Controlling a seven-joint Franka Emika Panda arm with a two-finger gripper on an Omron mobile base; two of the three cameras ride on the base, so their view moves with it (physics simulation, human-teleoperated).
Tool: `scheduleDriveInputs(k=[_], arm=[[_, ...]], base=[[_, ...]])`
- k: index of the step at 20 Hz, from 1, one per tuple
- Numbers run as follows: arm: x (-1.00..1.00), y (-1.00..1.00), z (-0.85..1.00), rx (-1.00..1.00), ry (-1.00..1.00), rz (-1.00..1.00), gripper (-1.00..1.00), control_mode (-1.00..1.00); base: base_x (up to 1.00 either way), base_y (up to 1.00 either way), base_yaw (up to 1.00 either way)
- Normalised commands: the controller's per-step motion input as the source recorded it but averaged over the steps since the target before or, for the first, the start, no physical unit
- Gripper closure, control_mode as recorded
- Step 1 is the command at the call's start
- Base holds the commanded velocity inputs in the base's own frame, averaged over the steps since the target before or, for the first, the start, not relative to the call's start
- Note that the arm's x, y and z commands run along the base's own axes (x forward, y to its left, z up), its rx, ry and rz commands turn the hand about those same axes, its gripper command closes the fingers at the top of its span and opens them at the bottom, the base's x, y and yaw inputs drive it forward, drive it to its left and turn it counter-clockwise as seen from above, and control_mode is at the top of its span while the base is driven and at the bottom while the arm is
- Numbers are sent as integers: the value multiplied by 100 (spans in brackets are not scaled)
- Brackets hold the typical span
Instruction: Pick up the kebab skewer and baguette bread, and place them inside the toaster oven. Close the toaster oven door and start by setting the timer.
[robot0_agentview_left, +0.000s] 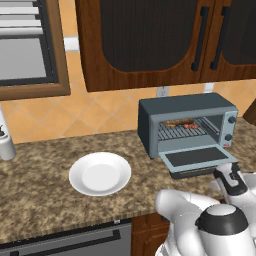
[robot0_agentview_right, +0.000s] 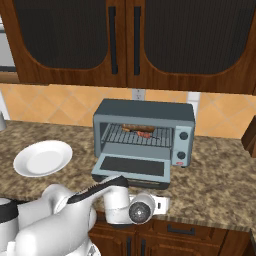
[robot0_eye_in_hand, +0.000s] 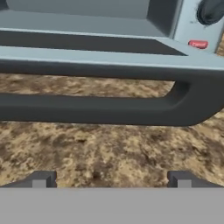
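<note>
We see the oven (robot0_agentview_left: 187, 127) on the counter (robot0_agentview_left: 45, 185) w/ door (robot0_agentview_right: 132, 166) dropped flat. Skewer (robot0_agentview_left: 190, 126) & bread (robot0_agentview_left: 179, 122) lie on its rack. Plate (robot0_agentview_left: 100, 173) sits left of oven, well apart. Gripper (robot0_eye_in_hand: 111, 179) is low, just near of the door handle (robot0_eye_in_hand: 109, 109), fingers apart, nothing held.

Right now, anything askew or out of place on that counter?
Nothing stands out. The toaster oven door hangs open with the kebab skewer and baguette bread on the rack, the white plate sits bare, and the open claw faces the door handle.
</note>
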Motion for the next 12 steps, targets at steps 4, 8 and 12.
scheduleDriveInputs(k=[4,8,12], arm=[[12,0,-14,0,0,5,-100,-100],[19,0,-3,0,0,4,-100,-100],[21,0,0,0,0,2,-100,-100]], base=[[0,0,0],[0,0,0],[0,0,0]])
